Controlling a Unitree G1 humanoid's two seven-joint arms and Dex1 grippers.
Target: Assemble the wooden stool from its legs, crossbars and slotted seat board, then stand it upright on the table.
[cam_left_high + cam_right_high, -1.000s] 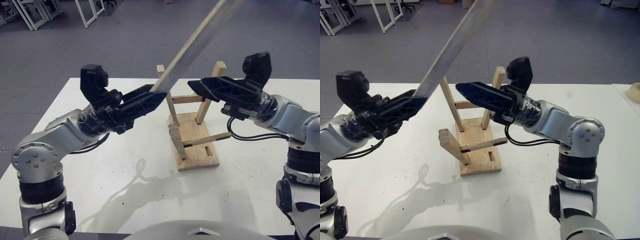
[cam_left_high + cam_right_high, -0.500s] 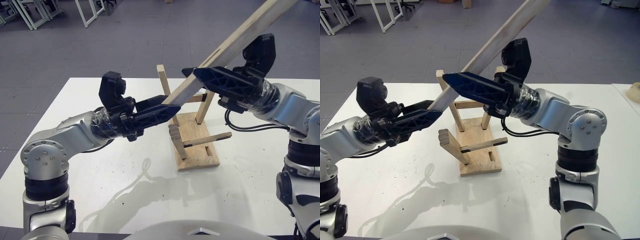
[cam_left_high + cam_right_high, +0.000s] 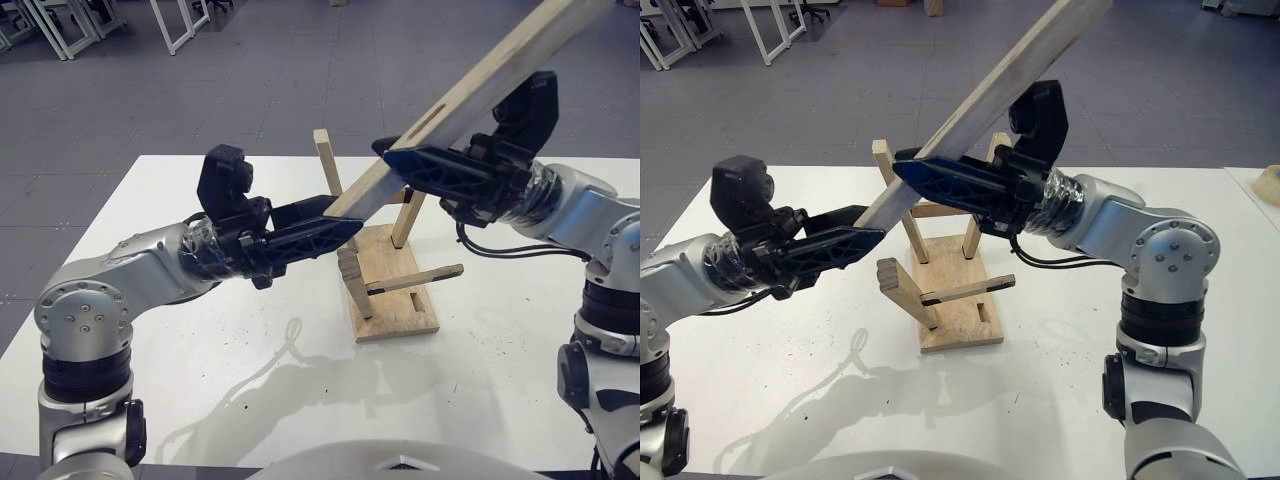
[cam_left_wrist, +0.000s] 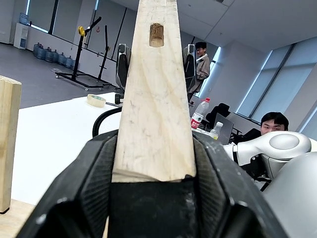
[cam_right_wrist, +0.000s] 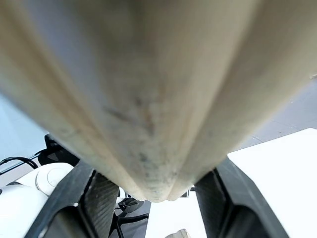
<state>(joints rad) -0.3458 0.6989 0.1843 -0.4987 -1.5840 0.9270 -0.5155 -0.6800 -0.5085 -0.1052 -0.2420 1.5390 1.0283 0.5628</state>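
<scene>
White table point(image 3: 200, 400) in an open hall | left gripper point(image 3: 335, 228) pinches the leg point(image 3: 480, 75) at its low end, right gripper point(image 3: 400, 165) clamps it midway, aslant above the upturned seat board point(image 3: 400, 310) | step: likely fitting the last leg; next: steer its end down to the free corner | leg's top cut off; that corner in plain view

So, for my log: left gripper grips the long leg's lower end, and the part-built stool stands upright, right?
No. Left eye view: part-built stool is upside down, seat board flat on the table; the left gripper does grip the long leg.
</scene>
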